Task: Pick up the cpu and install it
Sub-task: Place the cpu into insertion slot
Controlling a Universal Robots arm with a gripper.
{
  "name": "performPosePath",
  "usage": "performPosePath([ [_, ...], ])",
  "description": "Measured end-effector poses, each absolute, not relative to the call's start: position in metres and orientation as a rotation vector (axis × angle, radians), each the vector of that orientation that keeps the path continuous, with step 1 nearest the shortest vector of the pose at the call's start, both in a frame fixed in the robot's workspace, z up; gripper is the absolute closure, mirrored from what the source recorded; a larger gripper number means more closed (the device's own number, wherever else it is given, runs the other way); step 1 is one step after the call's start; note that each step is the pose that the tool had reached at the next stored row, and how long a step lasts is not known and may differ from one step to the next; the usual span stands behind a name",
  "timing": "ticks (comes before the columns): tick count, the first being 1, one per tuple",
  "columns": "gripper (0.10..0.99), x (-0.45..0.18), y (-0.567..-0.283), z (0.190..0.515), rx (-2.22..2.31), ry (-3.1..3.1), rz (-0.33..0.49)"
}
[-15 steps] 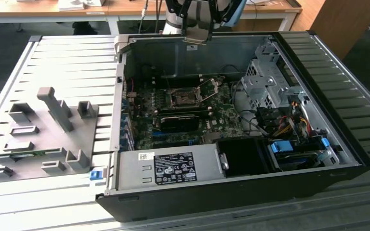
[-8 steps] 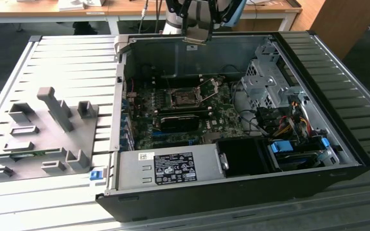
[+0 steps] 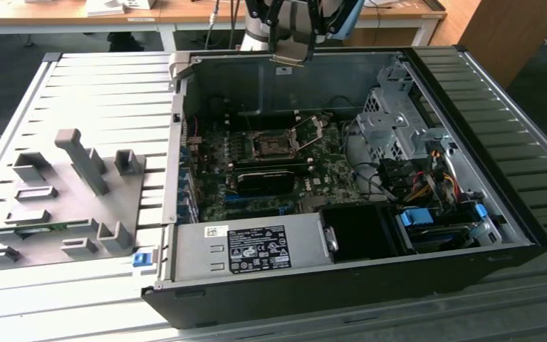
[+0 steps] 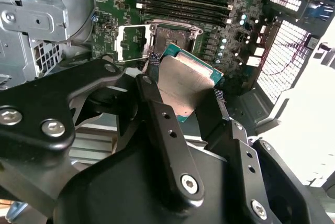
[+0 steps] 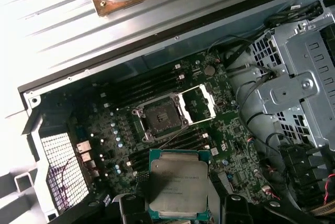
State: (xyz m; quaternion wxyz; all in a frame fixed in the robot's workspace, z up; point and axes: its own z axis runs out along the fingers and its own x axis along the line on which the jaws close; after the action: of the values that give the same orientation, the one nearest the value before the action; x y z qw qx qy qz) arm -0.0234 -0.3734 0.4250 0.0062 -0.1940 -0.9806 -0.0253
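black gripper (image 4: 185,78) clamping flat square cpu (image 4: 184,89), brushed silvery top, green rim

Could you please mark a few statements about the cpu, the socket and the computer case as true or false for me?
1. The gripper grips the cpu. True.
2. The cpu sits in the socket. False: the socket is empty, and the cpu is held clear of the motherboard.
3. The socket's metal frame is swung open. True.
4. The computer case is closed. False: its side is open, and the motherboard shows.
5. The grey tray lies to the exterior view's left of the computer case. True.
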Motion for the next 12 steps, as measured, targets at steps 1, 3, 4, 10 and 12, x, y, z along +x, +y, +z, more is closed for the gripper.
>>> performPosePath([
  [1,0.557,-0.0234,-0.3733,0.4250,-0.611,-3.068,-0.079],
  [3,0.557,-0.0234,-0.3732,0.4249,-0.622,-3.066,-0.079],
  [4,0.557,-0.0234,-0.3732,0.4249,-0.630,-3.065,-0.079],
  [10,0.557,-0.0234,-0.3732,0.4246,-0.680,-3.055,-0.079],
  [12,0.557,-0.0234,-0.3732,0.4245,-0.699,-3.051,-0.079],
])
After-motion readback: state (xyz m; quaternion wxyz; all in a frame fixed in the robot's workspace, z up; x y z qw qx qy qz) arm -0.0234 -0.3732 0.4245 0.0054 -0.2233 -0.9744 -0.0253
